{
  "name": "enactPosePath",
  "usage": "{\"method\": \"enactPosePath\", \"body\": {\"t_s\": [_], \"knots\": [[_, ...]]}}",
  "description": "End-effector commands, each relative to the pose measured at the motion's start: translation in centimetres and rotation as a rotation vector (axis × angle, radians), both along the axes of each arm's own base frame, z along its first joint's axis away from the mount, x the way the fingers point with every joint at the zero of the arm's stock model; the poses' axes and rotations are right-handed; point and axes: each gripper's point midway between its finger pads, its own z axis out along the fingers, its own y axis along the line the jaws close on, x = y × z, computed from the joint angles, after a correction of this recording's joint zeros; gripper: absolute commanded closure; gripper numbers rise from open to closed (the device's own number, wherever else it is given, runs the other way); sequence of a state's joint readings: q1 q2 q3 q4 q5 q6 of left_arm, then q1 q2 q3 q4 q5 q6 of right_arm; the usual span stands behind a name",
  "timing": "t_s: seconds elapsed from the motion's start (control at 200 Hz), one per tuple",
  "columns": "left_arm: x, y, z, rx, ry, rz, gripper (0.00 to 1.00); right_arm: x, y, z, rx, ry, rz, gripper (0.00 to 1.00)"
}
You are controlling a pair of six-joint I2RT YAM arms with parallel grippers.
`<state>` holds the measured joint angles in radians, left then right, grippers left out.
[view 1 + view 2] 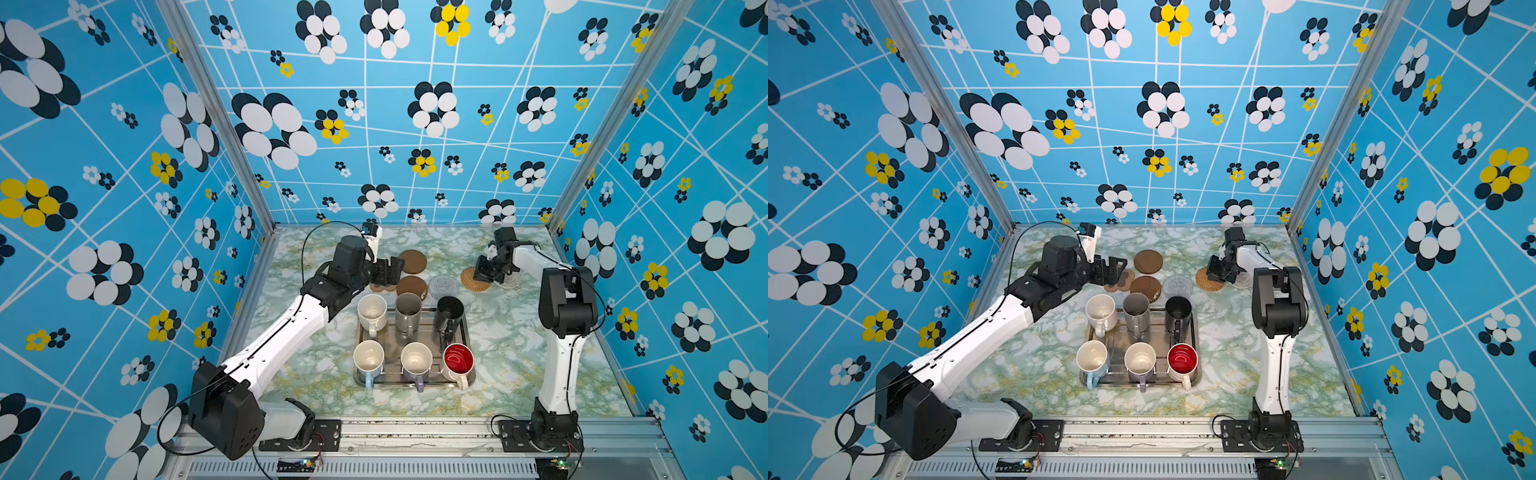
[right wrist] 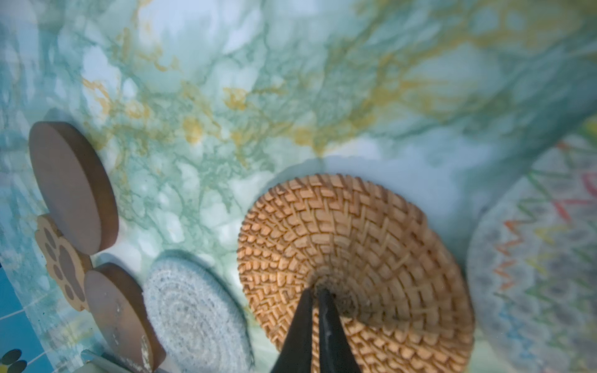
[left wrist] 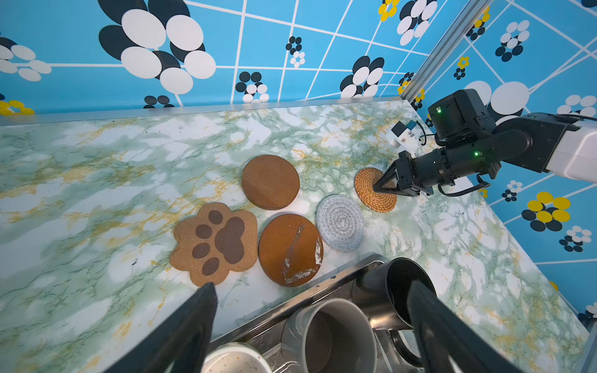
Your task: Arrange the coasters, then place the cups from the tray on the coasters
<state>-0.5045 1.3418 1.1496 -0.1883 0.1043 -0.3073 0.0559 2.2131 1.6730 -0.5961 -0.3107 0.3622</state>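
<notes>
Marbled green-and-white table [image 1: 519, 353], walled in blue flower print. On its far right part the tan rattan coaster [image 2: 355, 232] lies flat, directly under the right gripper [image 2: 318, 290], whose fingers are drawn together with their tips touching the coaster's centre, not clamped round it. Being round, it has no long axis; a push would likely slide it. The left gripper [image 1: 395, 269] hangs wide apart near the tray's [image 1: 395, 380] far edge, farther away. Six mugs [image 1: 409, 316] stand in the tray.
</notes>
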Motion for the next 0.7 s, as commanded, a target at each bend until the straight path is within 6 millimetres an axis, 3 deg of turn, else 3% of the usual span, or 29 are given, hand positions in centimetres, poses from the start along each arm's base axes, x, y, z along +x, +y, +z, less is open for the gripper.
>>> {"method": "enactPosePath", "body": {"t_s": [0.0,0.19,0.36,0.405,0.52,0.605,0.625,0.695], "knots": [[-0.5,0.2,-0.1,0.002,0.000,0.005,0.07,-0.3,-0.9,-2.1,-0.044,0.067,-0.006,0.89],[-0.5,0.3,0.0,0.008,-0.001,0.008,0.06,0.8,-0.9,-0.7,-0.033,0.048,-0.004,0.90],[-0.3,0.3,-0.2,0.014,-0.001,0.012,0.06,0.9,0.3,3.2,-0.002,-0.048,0.019,0.86],[-0.3,0.2,-0.4,0.013,0.003,0.009,0.06,0.9,0.9,5.4,0.005,-0.096,0.036,0.83],[-0.1,-0.1,-0.4,0.008,0.009,0.002,0.06,0.3,2.9,8.0,0.048,-0.149,0.085,0.79],[-0.1,-0.1,-0.4,0.006,0.009,0.001,0.07,-0.1,4.0,8.7,0.077,-0.153,0.118,0.79],[0.0,-0.1,-0.4,0.008,0.011,0.002,0.07,-0.7,5.9,8.6,0.088,-0.148,0.158,0.79],[0.0,-0.1,-0.4,0.009,0.011,0.004,0.07,-1.4,7.5,8.3,0.119,-0.132,0.196,0.81]]}}
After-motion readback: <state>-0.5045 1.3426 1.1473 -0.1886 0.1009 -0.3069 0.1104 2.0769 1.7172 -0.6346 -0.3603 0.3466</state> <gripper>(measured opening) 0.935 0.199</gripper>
